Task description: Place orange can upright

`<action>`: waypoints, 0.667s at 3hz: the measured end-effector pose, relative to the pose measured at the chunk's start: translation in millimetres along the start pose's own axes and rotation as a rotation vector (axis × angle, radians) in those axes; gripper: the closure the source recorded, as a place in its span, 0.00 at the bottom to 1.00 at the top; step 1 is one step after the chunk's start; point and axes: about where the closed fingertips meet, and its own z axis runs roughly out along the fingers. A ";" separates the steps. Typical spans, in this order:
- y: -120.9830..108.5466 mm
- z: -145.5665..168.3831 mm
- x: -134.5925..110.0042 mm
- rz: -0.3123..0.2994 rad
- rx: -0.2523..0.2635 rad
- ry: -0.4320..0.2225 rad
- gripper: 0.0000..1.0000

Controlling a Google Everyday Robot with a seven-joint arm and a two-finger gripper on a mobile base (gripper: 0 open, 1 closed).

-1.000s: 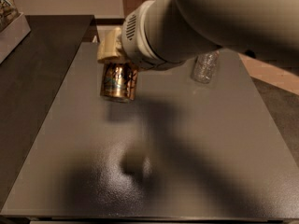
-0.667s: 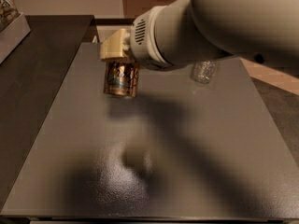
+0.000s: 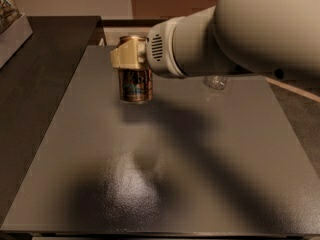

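The orange can (image 3: 136, 85) is copper-coloured with dark patterning and is held upright at the back left of the grey table (image 3: 165, 184). I cannot tell whether its base is on the tabletop or above it. My gripper (image 3: 131, 56) is shut on the can's upper part, with its beige fingers (image 3: 124, 58) around it. The big white arm (image 3: 225, 34) reaches in from the upper right and hides much of the table's back edge.
A clear plastic bottle (image 3: 216, 82) lies at the back right, mostly hidden under the arm. A dark counter (image 3: 40, 84) runs along the left side of the table. A grey box (image 3: 11, 29) sits on it at the far left.
The can has turned from tilted to upright and moved lower toward the tabletop, still in the gripper. The arm has swung further over the back of the table.
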 end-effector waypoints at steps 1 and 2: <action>6.3 3.7 -2.8 -0.138 -0.022 0.039 1.00; 8.7 6.6 -4.8 -0.243 -0.042 0.086 1.00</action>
